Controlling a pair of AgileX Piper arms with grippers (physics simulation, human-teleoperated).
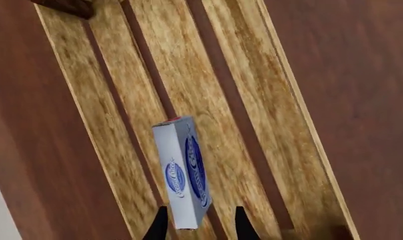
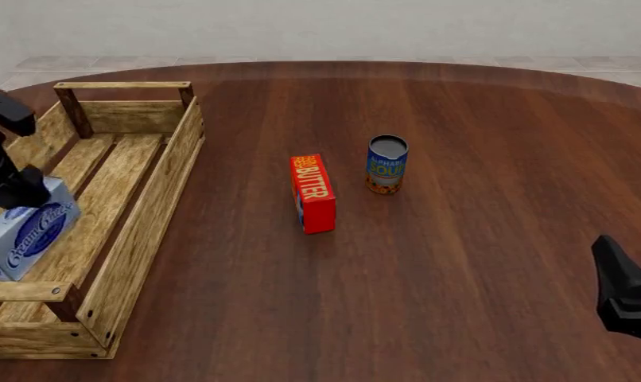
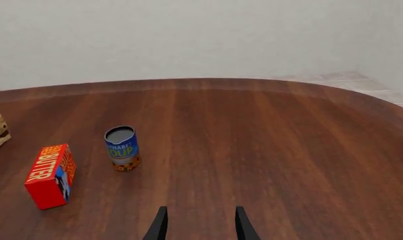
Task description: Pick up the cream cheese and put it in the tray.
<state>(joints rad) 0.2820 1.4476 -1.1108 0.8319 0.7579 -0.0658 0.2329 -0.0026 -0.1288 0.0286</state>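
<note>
My left gripper (image 1: 196,225), jaws apart, likely released the cream cheese (image 2: 25,227) into the tray (image 2: 140,231), frame left; right gripper (image 3: 196,225) open, idle.

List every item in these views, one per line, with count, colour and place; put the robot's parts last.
cream cheese: one, light blue and white box, inside the tray at the left gripper.
tray: one, light wooden slat crate, left side of the table.
butter box: one, red-orange, mid-table, right of the tray.
soup can: one, blue label, just right of and beyond the butter box.
table: one, dark brown wood.
left gripper: one, black, over the tray, fingers apart either side of the box's near end; contact unclear.
right gripper: one, black, open, above bare table at the right.
</note>
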